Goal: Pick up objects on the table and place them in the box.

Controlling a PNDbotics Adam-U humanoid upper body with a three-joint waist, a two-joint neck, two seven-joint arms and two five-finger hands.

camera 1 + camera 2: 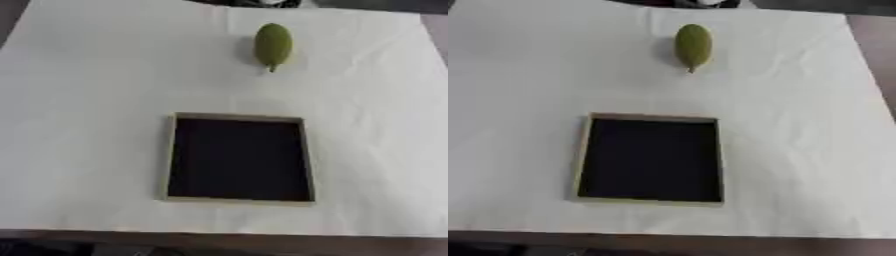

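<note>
A single green fruit (273,45) is seen lying on the far part of the tabletop (79,100), a little right of centre and well apart from everything else. Its shape is an elongated oval, smooth-skinned and dull green, narrowing to a small pointed tip at its near end; its long axis runs near to far, only slightly tilted, so its two long flanks are presented to the left and right. The box (172,155) is set nearer, about mid-table, with the fruit beyond its far rim and slightly to the right of its middle; bare cloth lies between the two. The box is shallow and oblong, with a thin pale rim that looks like wood or card and a flat black floor on which nothing can be seen. The tabletop is covered by a white cloth or sheet, matte and faintly creased, with a darker edge showing along the near side and at the right. Neither hand is shown in either view, though their fingers are apart, and it cannot be told which arm is nearer. From the fruit's place right of centre, a reach by the right hand is judged the shorter, with fingers closing across the narrow width.
</note>
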